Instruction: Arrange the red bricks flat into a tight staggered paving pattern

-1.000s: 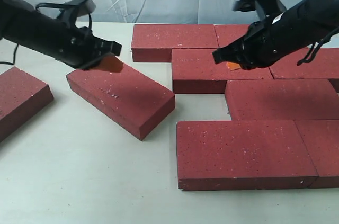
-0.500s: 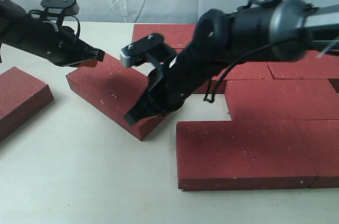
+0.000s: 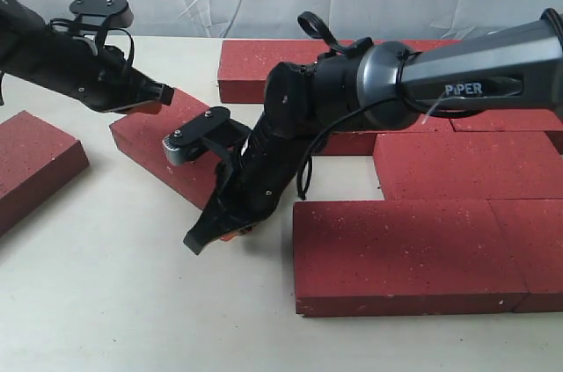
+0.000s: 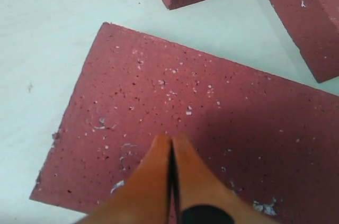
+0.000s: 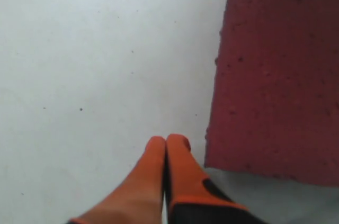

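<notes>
Moved since a second ago: the right gripper (image 3: 199, 240), which I saw over the paved bricks (image 3: 405, 253) on the right, has come across the middle and down to the table, at the near end of the angled brick (image 3: 145, 130). The left gripper (image 3: 164, 91) has drawn back slightly to the left.

Item 1, right gripper (image 5: 167, 142): orange fingers pressed together, holding nothing. Tips are over the off-white table top (image 3: 106, 302), just beside the angled brick (image 5: 275, 75). I cannot tell whether they touch it.

Item 2, left gripper (image 4: 170, 140): orange fingers closed against each other, empty, over the far left end of the angled brick (image 4: 212, 107).

Item 3, angled brick: dark red, pale-specked, rough rectangular paving block. It lies flat, skewed to the rows and left of them. Its near right corner is hidden behind the right arm.

Item 4, paved bricks: same dark red blocks, flat on the right in staggered rows, edges touching.

Item 5, separate brick (image 3: 31, 156): same kind, flat at the left edge, well apart from the rest.
</notes>
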Robot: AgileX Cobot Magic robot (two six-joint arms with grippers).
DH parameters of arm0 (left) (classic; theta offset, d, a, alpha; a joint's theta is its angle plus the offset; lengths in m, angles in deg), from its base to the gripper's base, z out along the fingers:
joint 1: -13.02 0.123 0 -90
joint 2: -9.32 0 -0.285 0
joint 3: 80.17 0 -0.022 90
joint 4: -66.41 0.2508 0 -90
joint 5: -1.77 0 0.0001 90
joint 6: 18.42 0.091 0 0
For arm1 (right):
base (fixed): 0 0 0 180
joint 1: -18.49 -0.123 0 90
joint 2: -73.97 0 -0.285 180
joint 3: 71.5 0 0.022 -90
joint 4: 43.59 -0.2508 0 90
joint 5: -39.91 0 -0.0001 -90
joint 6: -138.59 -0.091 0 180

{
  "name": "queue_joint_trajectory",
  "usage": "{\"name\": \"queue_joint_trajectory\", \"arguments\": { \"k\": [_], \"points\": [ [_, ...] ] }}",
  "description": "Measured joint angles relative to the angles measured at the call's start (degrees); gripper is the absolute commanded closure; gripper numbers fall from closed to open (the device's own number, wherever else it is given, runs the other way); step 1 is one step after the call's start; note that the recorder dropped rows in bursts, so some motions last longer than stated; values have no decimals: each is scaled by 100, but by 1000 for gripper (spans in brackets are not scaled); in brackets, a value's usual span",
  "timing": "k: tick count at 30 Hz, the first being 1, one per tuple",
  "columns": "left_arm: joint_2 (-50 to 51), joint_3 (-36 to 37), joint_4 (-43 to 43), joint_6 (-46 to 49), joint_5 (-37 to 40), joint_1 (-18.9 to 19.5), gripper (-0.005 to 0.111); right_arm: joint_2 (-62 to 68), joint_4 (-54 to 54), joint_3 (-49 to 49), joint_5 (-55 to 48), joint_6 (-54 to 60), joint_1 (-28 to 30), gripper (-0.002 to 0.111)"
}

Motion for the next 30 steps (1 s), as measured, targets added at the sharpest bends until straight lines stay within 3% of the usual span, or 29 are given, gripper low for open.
{"name": "queue_joint_trajectory", "arguments": {
  "k": [13,21,30],
  "points": [
    [13,61,205,0,-68,121,107,0,1472,0,-51,-1325,53,109],
    [29,61,288,0,-1002,629,107,-10,1611,0,-143,-1519,244,109],
    [662,40,288,0,-1617,650,107,-10,1533,0,-225,-1531,264,109]
  ]
}}
